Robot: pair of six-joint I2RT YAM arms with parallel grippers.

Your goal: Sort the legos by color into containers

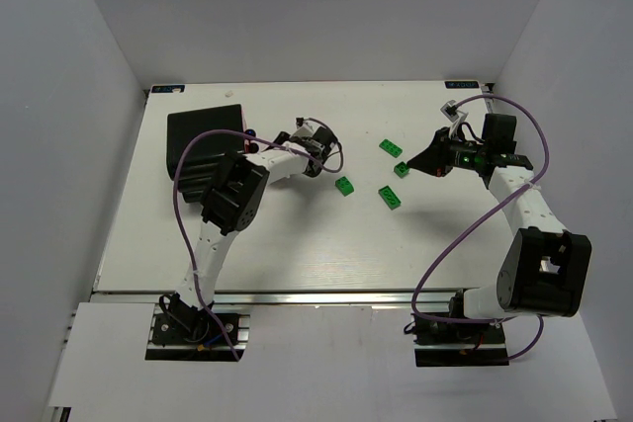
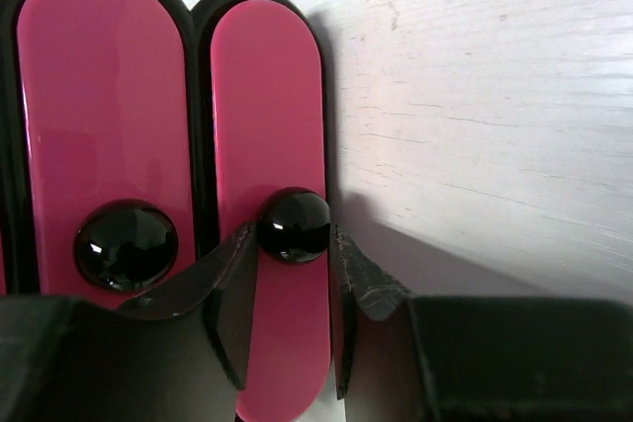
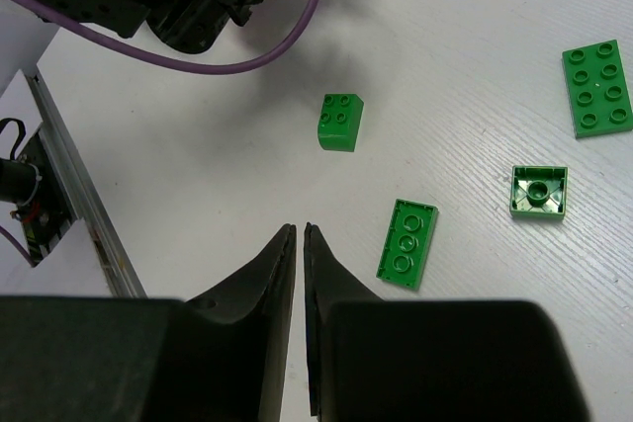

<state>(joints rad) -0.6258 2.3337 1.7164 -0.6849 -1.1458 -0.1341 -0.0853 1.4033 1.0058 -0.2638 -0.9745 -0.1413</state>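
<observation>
Hard against the left wrist lens: left jaws, nearly together, seemingly pinching the right-hand black knob [image 2: 294, 224] of the pink container [image 2: 104, 96], one tip on each flank of it. Second knob [image 2: 127, 246] just beside, untouched. Pink panels framed in black, next to bare white desk [image 2: 495, 86]. Only its knobs and a sliver of pink to be made out from overhead, beside the left arm. Black container [image 1: 203, 140] toward the far left of the desk, near that arm, contents not visible.

Outward from there, four green legos loose on the desk between the two arms, none touching another:
- a square four-stud brick [image 3: 339, 122], nearest the left arm
- an oblong piece [image 3: 407, 244], closest to the right jaws
- a small piece lying studs-down [image 3: 540, 192]
- an eight-stud plate [image 3: 597, 88], farthest out

No red or lime pieces anywhere in view.

Right jaws: closed to a thin slit, holding nothing, hovering over the desk just short of the oblong piece.

Judging by this, sorting barely begun. Nothing seen inside either container, and all four visible legos left to move. Looks like the step in hand concerns the pink container's knob, probably opening or shifting it, ahead of any brick.
</observation>
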